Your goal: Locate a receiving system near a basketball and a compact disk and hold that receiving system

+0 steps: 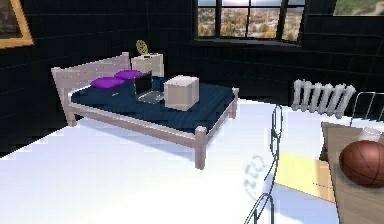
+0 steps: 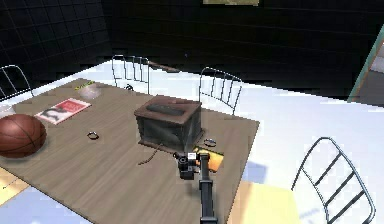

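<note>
Chairs of thin grey wire [image 2: 220,92], four counted in the arm side view, stand round one brown wooden table [image 2: 110,170]. Mid-frame on it sits one dark box with a flat lid [image 2: 168,122]. At far left lies one orange-brown basketball [image 2: 20,135], with one flat red-and-white printed sheet [image 2: 62,110] just above it. Just below the box, the dark two-fingered gripper [image 2: 186,162] ends the dark square arm [image 2: 206,195], beside one small yellow object [image 2: 213,160]. I cannot tell whether its jaws grip anything. Upper left in the forward view stands one pale-framed bed with a navy cover [image 1: 140,105] and two purple pillows [image 1: 105,83].
</note>
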